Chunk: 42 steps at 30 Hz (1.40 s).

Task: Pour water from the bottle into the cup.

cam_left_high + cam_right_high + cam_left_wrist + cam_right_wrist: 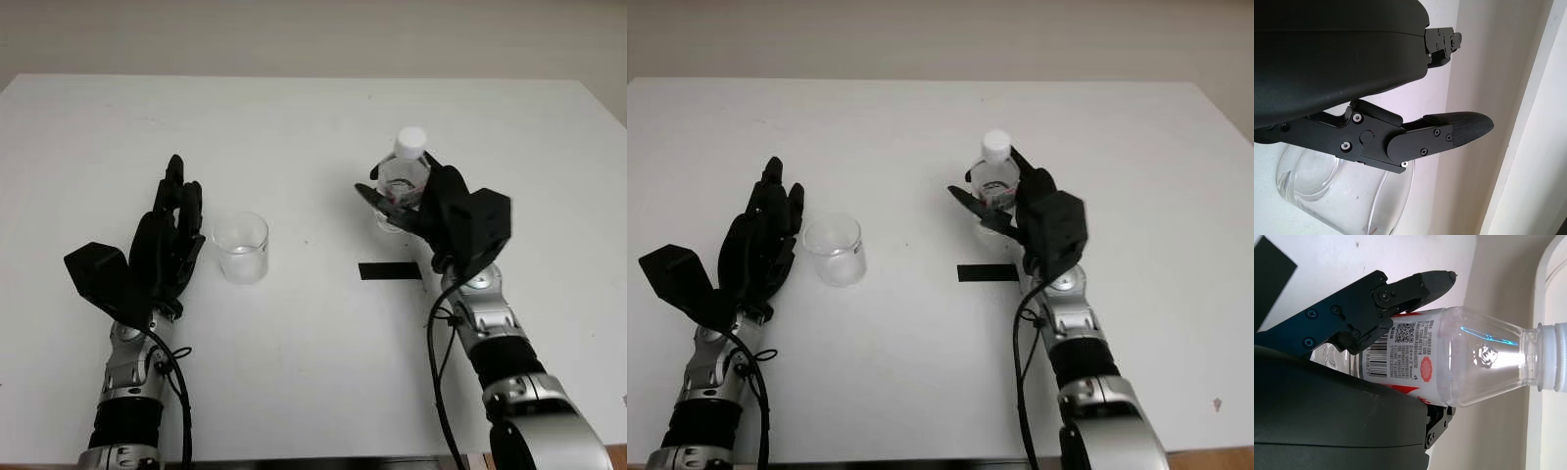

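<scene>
In right hand (431,211): bottle (403,176).

Black tape strip (389,271) on white table (294,127)

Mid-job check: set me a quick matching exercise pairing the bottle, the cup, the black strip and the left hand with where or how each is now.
1 bottle
2 cup
3 black strip
4 left hand

A open, beside the cup
B flat on the table, near the right wrist
C capped, in the right hand
D upright, between the hands

Pairs: 1-C, 2-D, 3-B, 4-A
</scene>
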Available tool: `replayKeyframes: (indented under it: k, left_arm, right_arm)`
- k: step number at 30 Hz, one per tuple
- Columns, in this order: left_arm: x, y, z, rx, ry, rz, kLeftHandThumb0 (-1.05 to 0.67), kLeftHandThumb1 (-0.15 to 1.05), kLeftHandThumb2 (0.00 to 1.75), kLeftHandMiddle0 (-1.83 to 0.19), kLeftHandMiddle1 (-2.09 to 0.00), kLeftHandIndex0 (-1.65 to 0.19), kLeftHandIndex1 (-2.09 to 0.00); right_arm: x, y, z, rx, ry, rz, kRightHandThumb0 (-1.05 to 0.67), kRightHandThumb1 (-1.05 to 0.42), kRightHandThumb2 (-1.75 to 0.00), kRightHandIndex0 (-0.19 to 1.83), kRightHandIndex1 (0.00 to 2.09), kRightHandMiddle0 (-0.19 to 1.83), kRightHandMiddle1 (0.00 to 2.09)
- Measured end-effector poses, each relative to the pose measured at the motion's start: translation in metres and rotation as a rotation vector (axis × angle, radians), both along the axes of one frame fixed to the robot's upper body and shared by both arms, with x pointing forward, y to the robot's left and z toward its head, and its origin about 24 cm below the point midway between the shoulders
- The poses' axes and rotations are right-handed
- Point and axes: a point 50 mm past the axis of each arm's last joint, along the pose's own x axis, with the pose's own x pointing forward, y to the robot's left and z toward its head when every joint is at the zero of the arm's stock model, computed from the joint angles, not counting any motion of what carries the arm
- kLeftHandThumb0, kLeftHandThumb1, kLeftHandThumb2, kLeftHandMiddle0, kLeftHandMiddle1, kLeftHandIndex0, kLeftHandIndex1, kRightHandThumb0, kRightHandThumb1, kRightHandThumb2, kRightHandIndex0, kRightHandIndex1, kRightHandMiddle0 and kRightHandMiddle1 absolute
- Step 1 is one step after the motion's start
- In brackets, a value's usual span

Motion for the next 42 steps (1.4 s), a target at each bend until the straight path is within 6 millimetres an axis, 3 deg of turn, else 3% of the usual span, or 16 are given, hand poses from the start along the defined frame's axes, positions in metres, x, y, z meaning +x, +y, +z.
replayKeyframes:
  k: [9,25,32,42]
  left_arm:
    - [0.0,0.0,0.0,-0.002,-0.001,0.001,-0.7,1.05,0.58,0.09,-0.06,0.1,-0.06]
    - [-0.001,0.001,0.004,0.004,-0.012,0.001,-0.69,1.05,0.57,0.08,-0.06,0.08,-0.06]
    - [-0.003,0.001,0.004,0.005,-0.007,0.004,-0.69,1.05,0.57,0.07,-0.06,0.07,-0.06]
    - [-0.004,0.002,0.004,0.007,0.0,0.008,-0.69,1.05,0.57,0.07,-0.06,0.07,-0.06]
  right_arm:
    - [-0.008,-0.007,0.016,0.068,0.091,0.009,-0.37,-1.05,-0.37,1.42,2.09,0.99,2.09]
    - [-0.015,-0.001,0.001,0.052,0.227,0.065,-0.39,-1.05,-0.43,1.6,2.09,1.18,2.09]
    - [-0.022,0.002,-0.015,0.08,0.286,0.065,-0.39,-1.05,-0.42,1.6,2.09,1.17,2.09]
    - [-0.037,0.001,-0.019,0.085,0.286,0.096,-0.4,-1.05,-0.41,1.6,2.09,1.19,2.09]
